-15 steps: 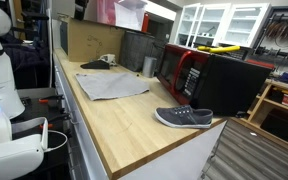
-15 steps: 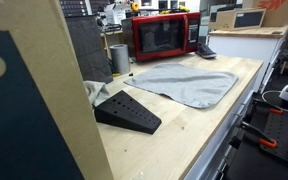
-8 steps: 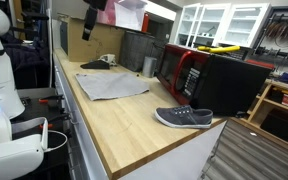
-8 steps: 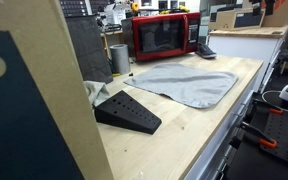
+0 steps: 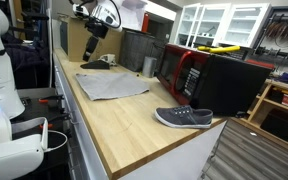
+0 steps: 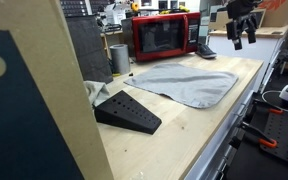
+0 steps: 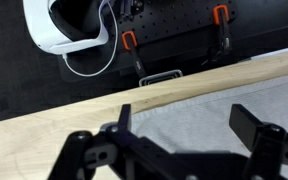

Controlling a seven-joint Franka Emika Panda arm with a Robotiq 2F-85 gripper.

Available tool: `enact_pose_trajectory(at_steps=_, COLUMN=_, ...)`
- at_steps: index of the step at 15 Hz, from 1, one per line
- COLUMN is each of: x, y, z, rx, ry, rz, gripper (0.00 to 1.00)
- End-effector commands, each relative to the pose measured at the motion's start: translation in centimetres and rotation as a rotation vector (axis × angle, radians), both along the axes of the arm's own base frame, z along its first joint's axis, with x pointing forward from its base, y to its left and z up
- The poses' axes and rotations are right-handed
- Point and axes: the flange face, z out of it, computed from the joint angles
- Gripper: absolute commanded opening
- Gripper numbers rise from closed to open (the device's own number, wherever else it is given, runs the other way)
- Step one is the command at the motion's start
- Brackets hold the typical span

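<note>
My gripper (image 5: 90,52) hangs open and empty above the far end of a wooden workbench (image 5: 134,125); it also shows in an exterior view (image 6: 239,35). In the wrist view its two black fingers (image 7: 184,125) are spread apart over a grey cloth (image 7: 199,115) that lies flat near the bench edge. The cloth shows in both exterior views (image 5: 112,83) (image 6: 184,83). The gripper is well above the cloth and touches nothing.
A grey shoe (image 5: 184,117) lies at the bench's near end. A red and black microwave (image 5: 229,85), a metal cup (image 6: 119,58) and a cardboard box (image 5: 84,38) line the back. A black wedge (image 6: 127,110) sits by the cloth. A white headset (image 7: 69,25) lies below the bench.
The arm has come down from the top of the frames into both exterior views and now hangs over the cloth end of the bench. Nothing on the bench has moved.
</note>
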Motion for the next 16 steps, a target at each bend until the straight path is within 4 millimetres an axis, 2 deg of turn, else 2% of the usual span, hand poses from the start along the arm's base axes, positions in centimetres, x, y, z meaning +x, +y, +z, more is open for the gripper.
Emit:
enact_pose_trajectory(at_steps=1, x=0.4, y=3.9, z=-3.6, rx=-0.055, ry=0.033, rz=0.016, gripper=1.00)
enact_pose_trajectory(at_steps=3, x=0.8, y=6.4, z=-5.4, rx=-0.091, ry=0.038, rz=0.031, gripper=1.00)
enact_pose_trajectory(at_steps=9, x=2.1, y=14.0, z=-9.1, rx=-0.159, ry=0.020, rz=0.095, gripper=1.00)
enact_pose_trajectory(at_steps=13, x=2.0, y=17.6, z=-11.3, rx=-0.182, ry=0.013, rz=0.141, gripper=1.00)
enact_pose_trajectory(at_steps=16, x=1.9, y=19.2, z=-12.0, rx=-0.180, ry=0.007, rz=0.180, gripper=1.00)
